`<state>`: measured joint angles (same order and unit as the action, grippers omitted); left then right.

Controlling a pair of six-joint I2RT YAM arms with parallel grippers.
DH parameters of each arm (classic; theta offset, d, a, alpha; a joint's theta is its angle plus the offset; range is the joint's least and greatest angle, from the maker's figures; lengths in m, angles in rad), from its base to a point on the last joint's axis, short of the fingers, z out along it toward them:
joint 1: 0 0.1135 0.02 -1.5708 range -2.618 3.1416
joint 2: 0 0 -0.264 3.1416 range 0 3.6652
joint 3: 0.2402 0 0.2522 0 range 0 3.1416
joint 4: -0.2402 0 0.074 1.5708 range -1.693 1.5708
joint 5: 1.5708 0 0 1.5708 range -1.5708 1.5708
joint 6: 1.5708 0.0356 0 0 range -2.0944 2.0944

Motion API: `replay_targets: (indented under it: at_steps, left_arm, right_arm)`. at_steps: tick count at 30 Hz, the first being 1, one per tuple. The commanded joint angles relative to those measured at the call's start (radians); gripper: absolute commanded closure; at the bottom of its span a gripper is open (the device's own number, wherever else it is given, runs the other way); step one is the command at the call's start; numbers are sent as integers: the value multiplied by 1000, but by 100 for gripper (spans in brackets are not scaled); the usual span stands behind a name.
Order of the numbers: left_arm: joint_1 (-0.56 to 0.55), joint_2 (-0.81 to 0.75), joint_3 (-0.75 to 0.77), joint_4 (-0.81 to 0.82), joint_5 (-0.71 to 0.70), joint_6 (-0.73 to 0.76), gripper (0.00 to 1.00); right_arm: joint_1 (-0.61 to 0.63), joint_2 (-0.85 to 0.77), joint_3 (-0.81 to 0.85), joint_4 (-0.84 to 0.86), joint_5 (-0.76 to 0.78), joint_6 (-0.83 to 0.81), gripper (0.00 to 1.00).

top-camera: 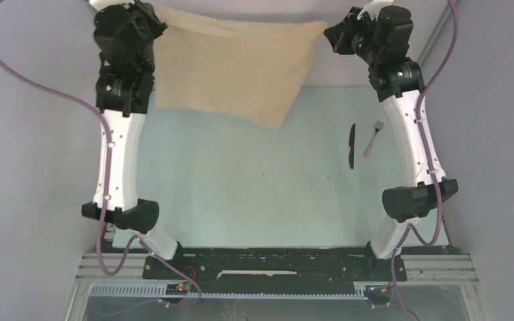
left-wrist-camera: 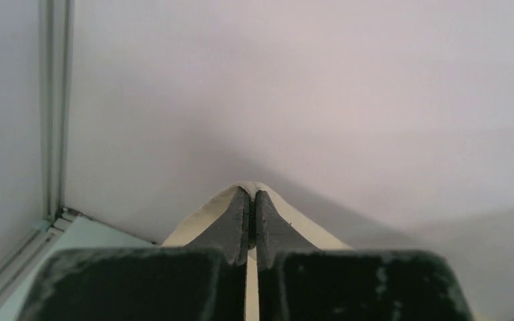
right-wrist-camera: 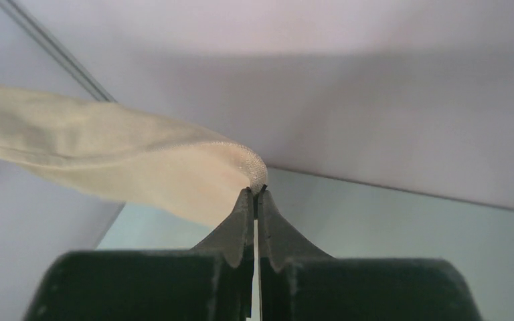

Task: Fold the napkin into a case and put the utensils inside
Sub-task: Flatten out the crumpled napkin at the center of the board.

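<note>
left pincer (left-wrist-camera: 251,195), right pincer (right-wrist-camera: 255,194) pinch napkin (top-camera: 241,67) corners; apparently aloft

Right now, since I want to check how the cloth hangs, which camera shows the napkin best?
The top external view: most of the napkin shows, held between the left gripper and right gripper. Each wrist view shows only the corner pinched in its shut jaws; the right shows a trailing fold.

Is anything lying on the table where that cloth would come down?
Nothing visible. The table near the napkin looks bare; the knife and fork lie off to its right, apart from it.
</note>
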<state>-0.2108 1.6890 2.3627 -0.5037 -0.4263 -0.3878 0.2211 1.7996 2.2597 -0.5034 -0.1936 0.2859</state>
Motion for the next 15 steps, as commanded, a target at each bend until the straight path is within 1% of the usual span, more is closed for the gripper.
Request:
replay_targets:
  at_steps: [1,3,5,8,9,10,11,12,13,14,15]
  left_arm:
    - [26,-176,-186,116,66,111,100]
    - [27,-309,-438,209,33,94,100]
    - [27,-469,-733,281,-55,34,100]
    - [27,-730,-1135,296,-135,-129,100]
    - [28,-818,-1258,262,-155,-210,100]
    - [28,-897,-1359,201,-170,-303,100]
    - [27,-1003,-1446,96,-186,-409,100]
    - [28,-1076,-1527,-16,-190,-512,100]
    - [29,-1147,-1604,-92,-164,-582,99]
    - [29,-1211,-1672,-168,-157,-625,90]
    - [30,-1267,-1716,-256,-168,-674,78]
  right_arm:
    - [25,-106,-50,-9,-69,-231,100]
    - [51,-174,-162,-18,-110,-291,100]
    - [95,-255,-319,-33,-118,-318,100]
    - [205,-411,-652,-15,-89,-283,100]
    - [254,-471,-837,18,-59,-246,100]
    - [325,-529,-960,39,-44,-208,100]
    - [374,-581,-1089,63,-30,-155,100]
    - [417,-628,-1209,100,-5,-83,100]
    - [442,-679,-1299,118,-18,5,98]
    - [451,-709,-1377,112,-34,84,91]
    - [452,-738,-1448,88,-24,181,83]
